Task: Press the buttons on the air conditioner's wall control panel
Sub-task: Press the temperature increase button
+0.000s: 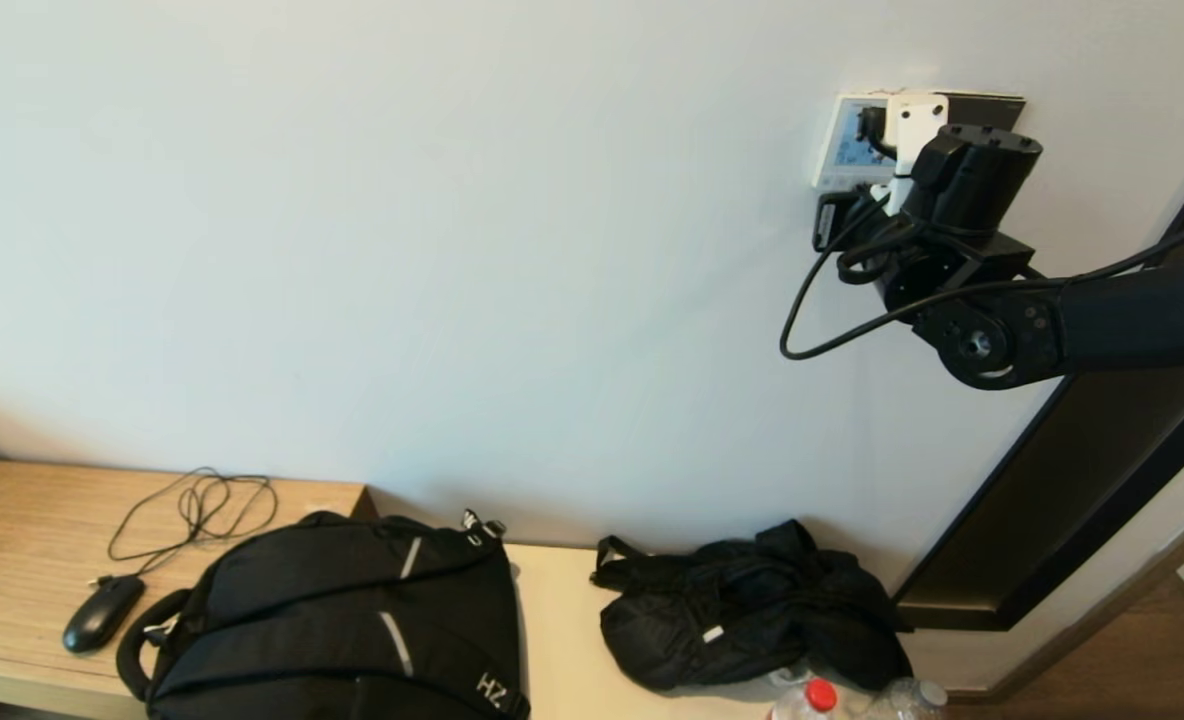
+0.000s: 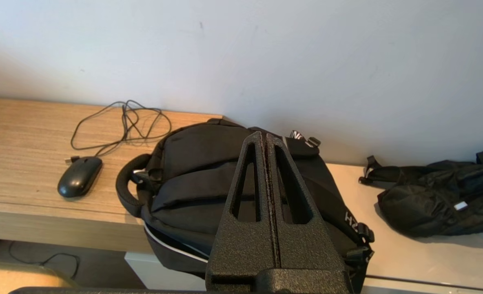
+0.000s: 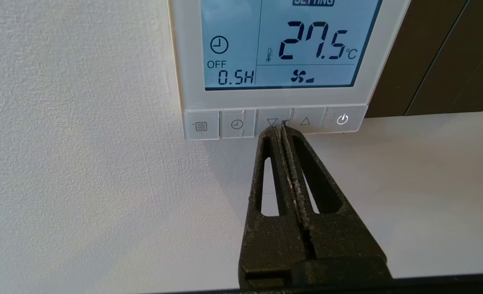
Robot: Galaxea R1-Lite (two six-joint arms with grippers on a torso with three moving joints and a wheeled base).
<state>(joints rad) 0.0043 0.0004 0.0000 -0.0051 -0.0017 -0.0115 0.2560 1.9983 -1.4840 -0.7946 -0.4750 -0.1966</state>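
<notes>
Right wrist view: the right gripper is seen closed and empty, its tips placed at the buttons of the wall control panel, just ahead on the wall. The left gripper is kept closed over a backpack.

In the head view, the right arm covers much of the panel, so only its left part shows. The buttons are too small to tell apart there. The dark plate peeks out behind the arm.

In the right wrist view, the top of the panel is cut off, and the word above the digits is cut in half. The plate runs off the edge.

At the bottom of the head view, the backpack and two bottles are cut off.

In the left wrist view, the fingers hide the middle of the backpack. The black bag runs off the side.
</notes>
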